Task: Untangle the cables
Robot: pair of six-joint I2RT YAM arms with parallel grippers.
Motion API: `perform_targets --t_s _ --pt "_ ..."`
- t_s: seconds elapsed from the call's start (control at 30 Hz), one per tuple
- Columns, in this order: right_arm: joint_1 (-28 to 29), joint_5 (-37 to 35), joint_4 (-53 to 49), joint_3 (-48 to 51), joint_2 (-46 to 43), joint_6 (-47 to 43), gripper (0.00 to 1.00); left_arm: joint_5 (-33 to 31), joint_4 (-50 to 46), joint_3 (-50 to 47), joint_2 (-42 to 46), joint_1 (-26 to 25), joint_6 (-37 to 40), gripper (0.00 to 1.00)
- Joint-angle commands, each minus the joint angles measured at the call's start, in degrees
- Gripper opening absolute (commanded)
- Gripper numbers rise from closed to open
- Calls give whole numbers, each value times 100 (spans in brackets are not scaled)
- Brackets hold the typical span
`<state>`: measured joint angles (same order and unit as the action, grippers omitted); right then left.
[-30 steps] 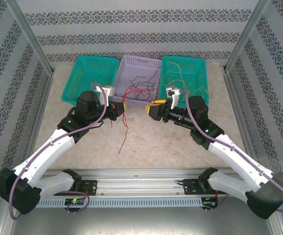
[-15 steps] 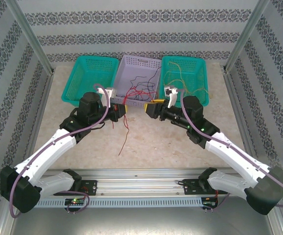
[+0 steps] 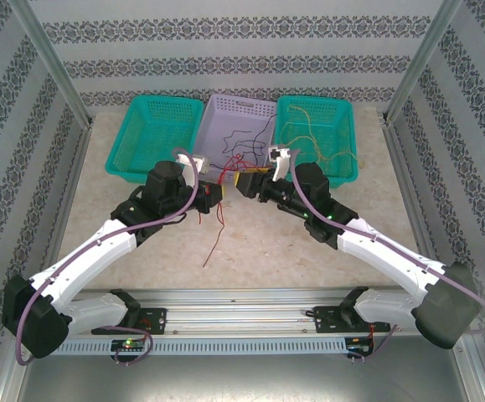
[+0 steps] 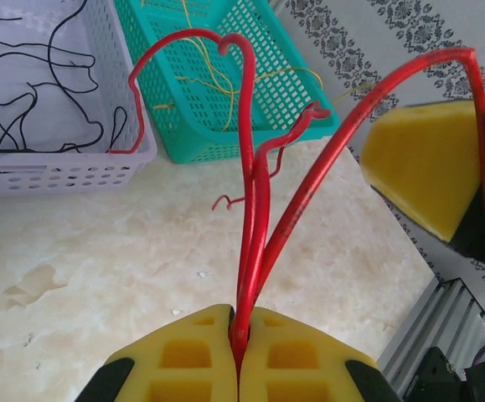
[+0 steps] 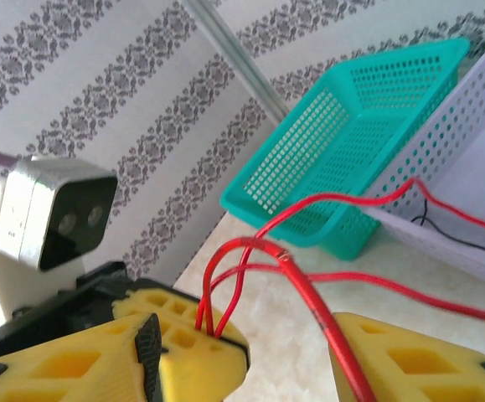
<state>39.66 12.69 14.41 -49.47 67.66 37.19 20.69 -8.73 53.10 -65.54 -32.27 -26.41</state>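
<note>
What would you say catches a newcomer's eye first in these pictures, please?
The bright red cables stand out first, pinched in the shut left hand at the centre of the overhead view. Facing it, almost nose to nose, is the open right hand, with a red strand curving past its yellow finger. Behind them, a lilac basket at the far edge holds dark cables.

Red cables; black cables in lilac basket; yellow-green cables in teal basket at 1 o'clock; left gripper yellow/black; table beige marble; walls grey floral stripes.
</note>
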Motion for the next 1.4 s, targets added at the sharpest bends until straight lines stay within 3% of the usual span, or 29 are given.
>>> perform_targets --t_s 0.0,0.17,0.47,0.6,0.7,0.77,0.8,1.03,1.37 --pt "77 -433 382 -10 -67 -17 55 -30 79 -50 43 -69 108 0" --pt "146 -352 481 -182 333 217 55 130 92 34 -92 -153 172 0" --pt "410 -494 760 -492 737 145 53 -125 -167 139 -179 -387 465 0" --pt "499 -677 624 -555 785 15 35 -167 -186 135 -170 -414 480 0" --pt "519 -839 525 -490 700 -58 15 -213 -199 115 -127 -412 508 0" --pt "524 -1010 432 -452 598 -120 2 -216 -217 127 -122 -412 519 6" --pt "517 -1068 417 -438 572 -148 0 -210 -221 137 -117 -414 522 9" --pt "435 -1549 299 -380 218 -308 0 -153 -156 67 -82 -413 503 37" --pt "58 -1097 27 -588 -260 -110 0 -184 332 -547 23 -415 373 39"
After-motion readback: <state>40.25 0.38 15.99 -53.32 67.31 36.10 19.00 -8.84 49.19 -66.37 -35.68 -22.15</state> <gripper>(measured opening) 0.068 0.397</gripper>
